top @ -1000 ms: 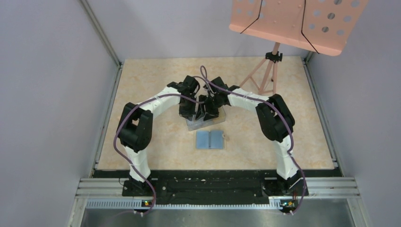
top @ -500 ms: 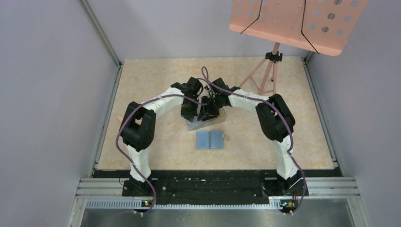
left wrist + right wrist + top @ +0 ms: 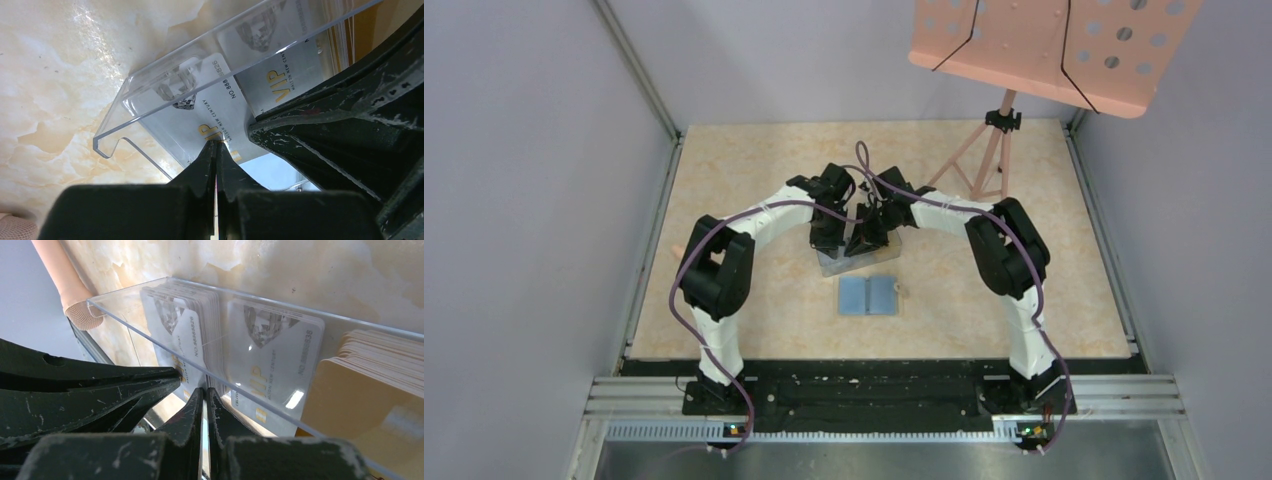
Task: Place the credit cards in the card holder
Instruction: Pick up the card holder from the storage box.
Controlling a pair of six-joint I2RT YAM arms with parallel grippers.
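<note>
A clear box (image 3: 860, 262) holds the credit cards: white VIP cards (image 3: 270, 352) in two compartments and yellow-orange cards (image 3: 372, 390) in the third. The card holder (image 3: 869, 295) lies open just in front of the box, light blue side up. Both grippers hang over the box, tips close together. My left gripper (image 3: 216, 142) is shut, its tips against the face of a white card (image 3: 220, 100). My right gripper (image 3: 204, 390) is shut at the lower edge of the left white stack (image 3: 182, 325), with a thin pale card edge between its jaws.
A peach music stand (image 3: 1044, 45) on a tripod (image 3: 982, 155) stands at the back right. A peach rod end (image 3: 75, 310) shows left of the box. Grey walls close in the marbled table (image 3: 754, 310) on three sides.
My right gripper's jaws have closed at the white card stack. Both wrists have shifted slightly over the box. The card holder has not moved.
</note>
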